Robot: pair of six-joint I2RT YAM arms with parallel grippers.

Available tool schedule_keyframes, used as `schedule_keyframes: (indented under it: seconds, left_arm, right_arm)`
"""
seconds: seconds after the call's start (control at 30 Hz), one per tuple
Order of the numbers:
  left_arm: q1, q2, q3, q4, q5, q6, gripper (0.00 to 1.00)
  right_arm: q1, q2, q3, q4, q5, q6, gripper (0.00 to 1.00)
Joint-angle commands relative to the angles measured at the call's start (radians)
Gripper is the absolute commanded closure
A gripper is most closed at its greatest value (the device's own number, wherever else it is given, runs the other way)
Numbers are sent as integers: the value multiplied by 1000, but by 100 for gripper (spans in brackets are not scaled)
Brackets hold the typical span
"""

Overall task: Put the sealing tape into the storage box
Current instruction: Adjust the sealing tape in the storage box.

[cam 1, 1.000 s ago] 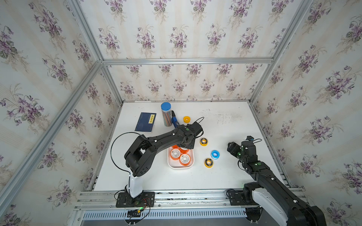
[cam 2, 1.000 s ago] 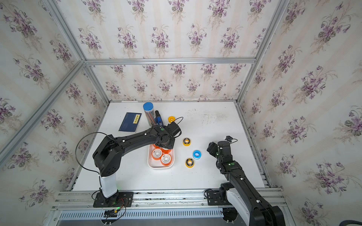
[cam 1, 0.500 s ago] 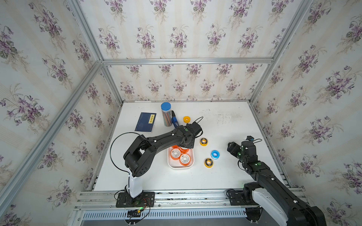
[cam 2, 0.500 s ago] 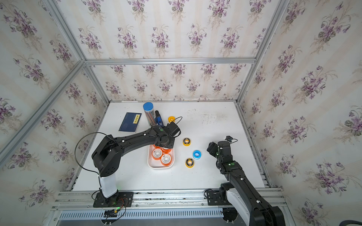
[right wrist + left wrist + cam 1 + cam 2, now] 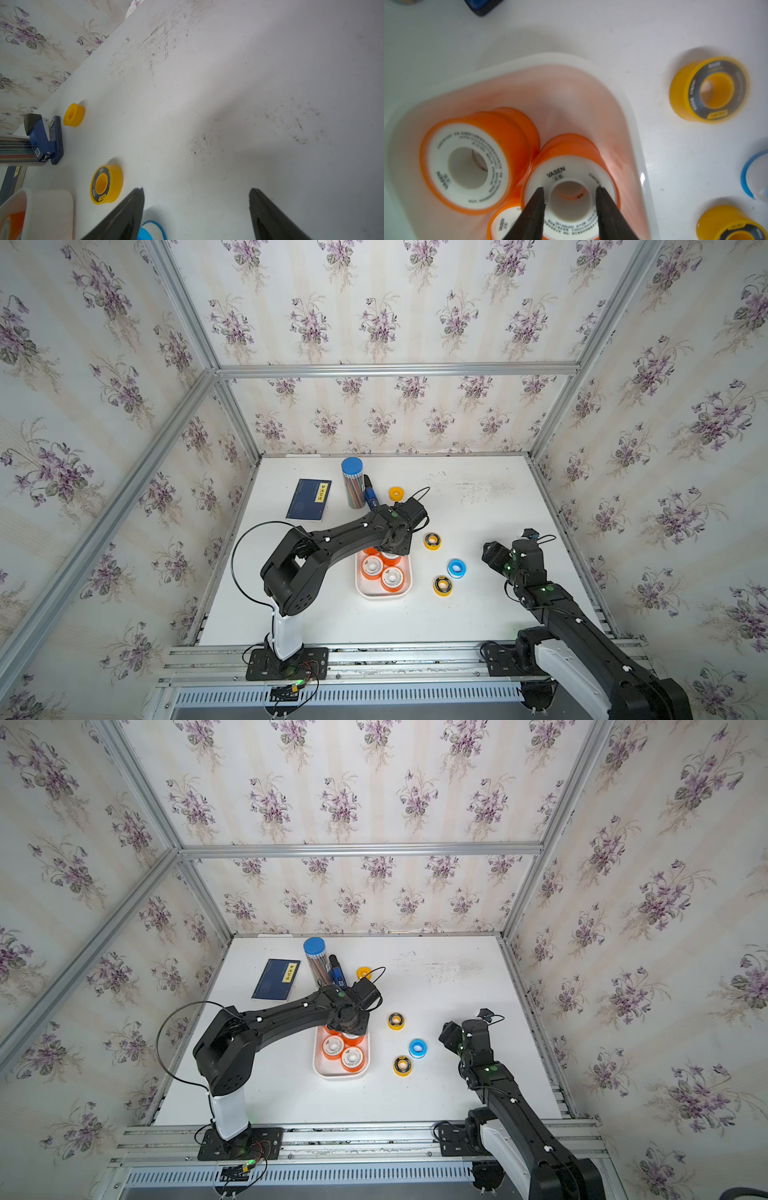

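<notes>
Over the far end of the box [image 5: 381, 594] hangs the left gripper [image 5: 569, 191], hidden beneath its own wrist in both top views. From the wrist view only: fingers [image 5: 534, 214] part-way open, tips either side of the hole of an orange tape [image 5: 564, 172], over its white face. Touching it or just clear, cannot tell; no grip visible. Beside it in the box, a second orange tape [image 5: 467, 164] and a third [image 5: 503, 225] cut off at the frame edge. From above, two orange tapes plain, others half covered by the arm, so no sure count.

Outside, right of the box: a yellow tape [image 5: 432, 541] with a dark label, another like it [image 5: 442, 585], a blue tape [image 5: 456, 568]. Farther back, a plain yellow one [image 5: 396, 492].

Right gripper [image 5: 196, 190] wide open over bare table [image 5: 228, 104], nothing between its fingers. Blue tape just beside one finger, mostly cut off.
</notes>
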Motion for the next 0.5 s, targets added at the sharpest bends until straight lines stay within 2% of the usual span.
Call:
schedule_keyframes:
  seconds: [0.0, 0.2, 0.47]
  left_arm:
    - [-1, -35, 32, -81, 2, 20, 58]
    - [-1, -88, 69, -111, 1, 36, 55]
    - [0, -206, 46, -147, 16, 80, 54]
  right_arm:
    - [1, 0, -1, 11, 5, -4, 16]
    - [2, 3, -1, 12, 4, -4, 16]
    - [3, 63, 42, 7, -39, -22, 18]
